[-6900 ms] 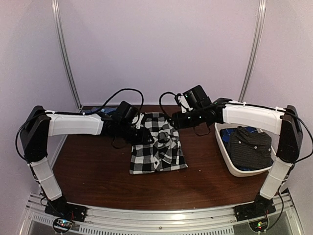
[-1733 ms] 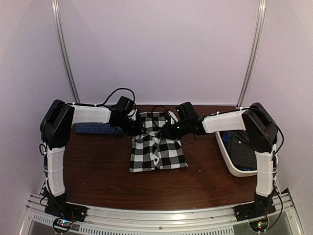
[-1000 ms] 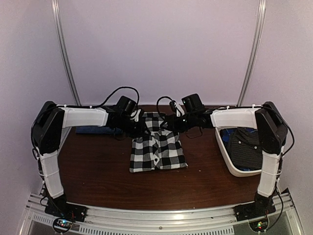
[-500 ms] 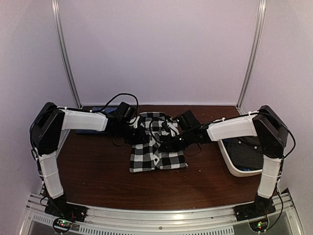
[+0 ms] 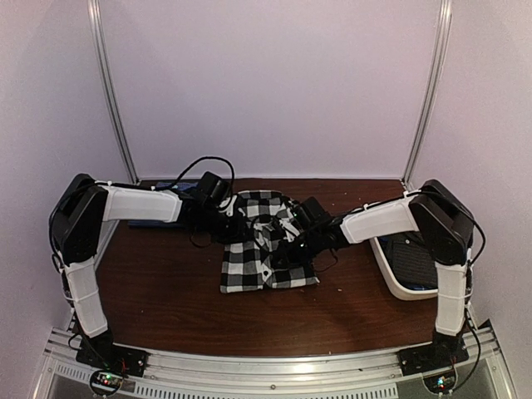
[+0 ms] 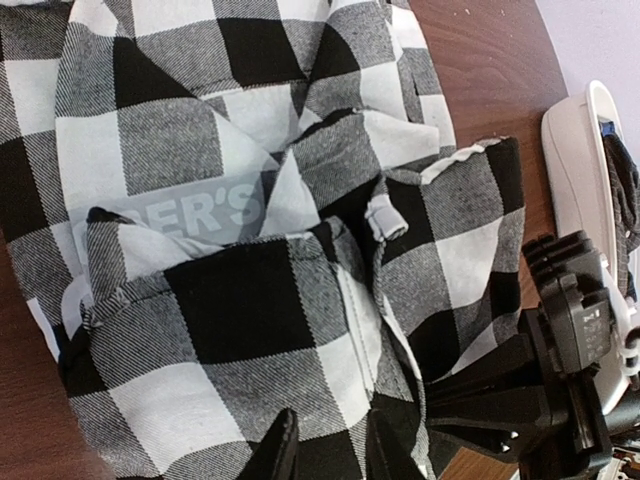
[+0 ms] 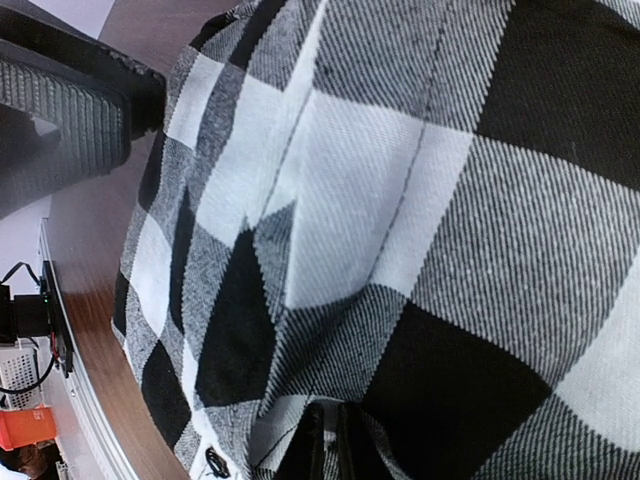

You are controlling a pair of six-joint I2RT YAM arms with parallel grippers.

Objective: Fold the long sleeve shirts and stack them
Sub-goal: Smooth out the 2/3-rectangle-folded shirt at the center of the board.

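Observation:
The black-and-white checked shirt (image 5: 266,249) lies mid-table, its far part bunched and raised. My left gripper (image 5: 236,226) is just left of its middle and my right gripper (image 5: 293,236) near its middle, slightly nearer the front. In the left wrist view the fingers (image 6: 283,450) stand narrowly apart with checked cloth (image 6: 240,300) between them. In the right wrist view the gripper (image 7: 330,440) is nearly closed, pinching a fold of checked cloth (image 7: 400,230). A strip of the dark blue shirt (image 5: 154,224) shows under my left arm. The charcoal shirt (image 5: 416,256) lies in the basket.
The white oval basket (image 5: 399,287) stands at the table's right edge; its rim also shows in the left wrist view (image 6: 575,160). My right gripper's black body (image 6: 565,350) sits close beside the left one. Bare brown table (image 5: 166,291) lies in front of the shirt.
My right gripper has moved nearer and leftward over the checked shirt, and the shirt's far part has stayed in place. My left gripper has barely moved.

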